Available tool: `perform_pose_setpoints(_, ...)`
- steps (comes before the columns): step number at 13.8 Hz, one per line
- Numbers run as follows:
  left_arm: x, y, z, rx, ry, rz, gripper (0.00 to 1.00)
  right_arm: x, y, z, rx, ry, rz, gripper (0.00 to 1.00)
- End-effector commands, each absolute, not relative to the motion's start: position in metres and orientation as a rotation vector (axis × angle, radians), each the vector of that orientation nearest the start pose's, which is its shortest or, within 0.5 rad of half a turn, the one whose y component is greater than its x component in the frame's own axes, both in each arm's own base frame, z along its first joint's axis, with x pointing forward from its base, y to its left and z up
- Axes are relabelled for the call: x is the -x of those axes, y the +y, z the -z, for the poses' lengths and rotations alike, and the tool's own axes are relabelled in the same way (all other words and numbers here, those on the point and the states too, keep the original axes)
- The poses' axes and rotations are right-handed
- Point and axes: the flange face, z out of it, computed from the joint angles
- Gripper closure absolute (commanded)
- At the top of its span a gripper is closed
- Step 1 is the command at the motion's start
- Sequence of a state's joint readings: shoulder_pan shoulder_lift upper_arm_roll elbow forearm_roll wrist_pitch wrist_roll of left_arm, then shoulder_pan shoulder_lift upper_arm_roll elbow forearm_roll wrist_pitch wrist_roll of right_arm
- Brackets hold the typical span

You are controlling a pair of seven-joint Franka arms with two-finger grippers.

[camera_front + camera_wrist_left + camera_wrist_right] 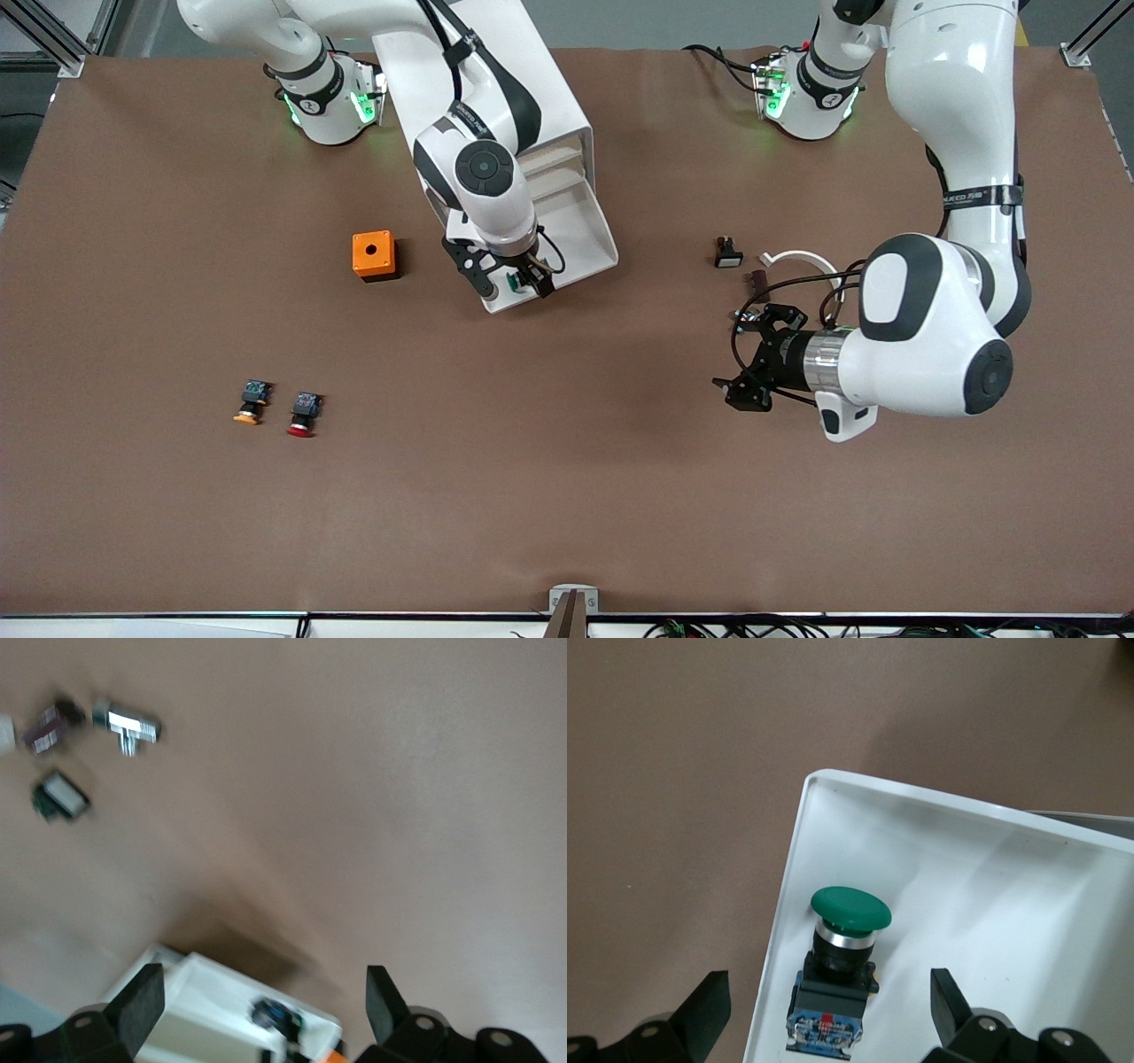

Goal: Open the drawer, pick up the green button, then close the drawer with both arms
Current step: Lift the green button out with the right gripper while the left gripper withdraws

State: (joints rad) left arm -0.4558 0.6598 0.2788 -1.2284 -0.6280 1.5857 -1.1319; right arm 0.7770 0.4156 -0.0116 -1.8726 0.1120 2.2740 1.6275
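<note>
The small push button with a round green cap and black body (pixel 835 979) lies on its side in a corner of the pulled-out white plastic tray drawer (pixel 580 232). It looks light, rigid and smooth-capped; the squarer black body seems the surer hold. The right pincer (pixel 512 280) hangs directly over it, jaws apart. The left pincer (pixel 755 359) waits open over bare brown desk (pixel 567 496).

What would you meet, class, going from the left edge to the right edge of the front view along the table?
Yellow-orange-capped button → red-capped button → orange box → right gripper over the open drawer → small white-capped part → left gripper.
</note>
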Motion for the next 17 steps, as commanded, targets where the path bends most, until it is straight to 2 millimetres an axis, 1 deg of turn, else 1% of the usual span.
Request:
perform_pose_setpoints(1, -0.664, -0.228, -0.375, 2.907, -1.305, -0.699, 0.0, -0.447, 0.45, -0.279, 2.772, 1.43, -0.112, 0.01)
perform_pose_setpoints(2, -0.664, -0.23, -0.372, 2.966, -1.192, -0.682, 0.0, -0.447, 0.45, -0.277, 2.766, 1.431, -0.108, 0.02)
perform_pose_setpoints(4, -0.663, -0.235, -0.371, 3.033, -1.039, -0.652, 0.0, -0.446, 0.451, -0.272, 2.763, 1.441, -0.108, 0.06)
perform_pose_setpoints(5, -0.663, -0.233, -0.371, 3.031, -0.973, -0.608, 0.0, -0.445, 0.453, -0.271, 2.766, 1.437, -0.108, 0.13)
perform_pose_setpoints(6, -0.66, -0.24, -0.37, 3.018, -0.893, -0.555, 0.0, -0.445, 0.453, -0.272, 2.764, 1.436, -0.107, 0.22)
perform_pose_setpoints(7, -0.657, -0.252, -0.37, 3.02, -0.811, -0.505, 0.0, -0.444, 0.454, -0.272, 2.766, 1.435, -0.109, 0.33)
perform_pose_setpoints(8, -0.656, -0.257, -0.371, 3.035, -0.76, -0.466, 0.0, -0.447, 0.452, -0.273, 2.765, 1.437, -0.109, 0.43)
perform_pose_setpoints(9, -0.655, -0.262, -0.372, 3.047, -0.729, -0.454, 0.0, -0.447, 0.451, -0.273, 2.771, 1.434, -0.111, 0.51)
perform_pose_setpoints(11, -0.657, -0.261, -0.376, 3.072, -0.674, -0.416, 0.0, -0.449, 0.449, -0.276, 2.771, 1.427, -0.11, 0.66)
perform_pose_setpoints(13, -0.656, -0.268, -0.374, 3.079, -0.647, -0.408, 0.0, -0.45, 0.449, -0.28, 2.77, 1.421, -0.108, 0.73)
perform_pose_setpoints(14, -0.652, -0.276, -0.375, 3.082, -0.627, -0.405, 0.0, -0.451, 0.449, -0.282, 2.769, 1.417, -0.107, 0.76)
perform_pose_setpoints(15, -0.653, -0.276, -0.377, 3.082, -0.622, -0.39, 0.0, -0.453, 0.449, -0.285, 2.779, 1.387, -0.103, 0.83)
perform_pose_setpoints(16, -0.652, -0.277, -0.382, 3.09, -0.61, -0.38, 0.0, -0.456, 0.448, -0.293, 2.792, 1.351, -0.101, 0.9)
perform_pose_setpoints(17, -0.651, -0.278, -0.385, 3.101, -0.58, -0.375, 0.0, -0.46, 0.443, -0.305, 2.801, 1.343, -0.107, 0.95)
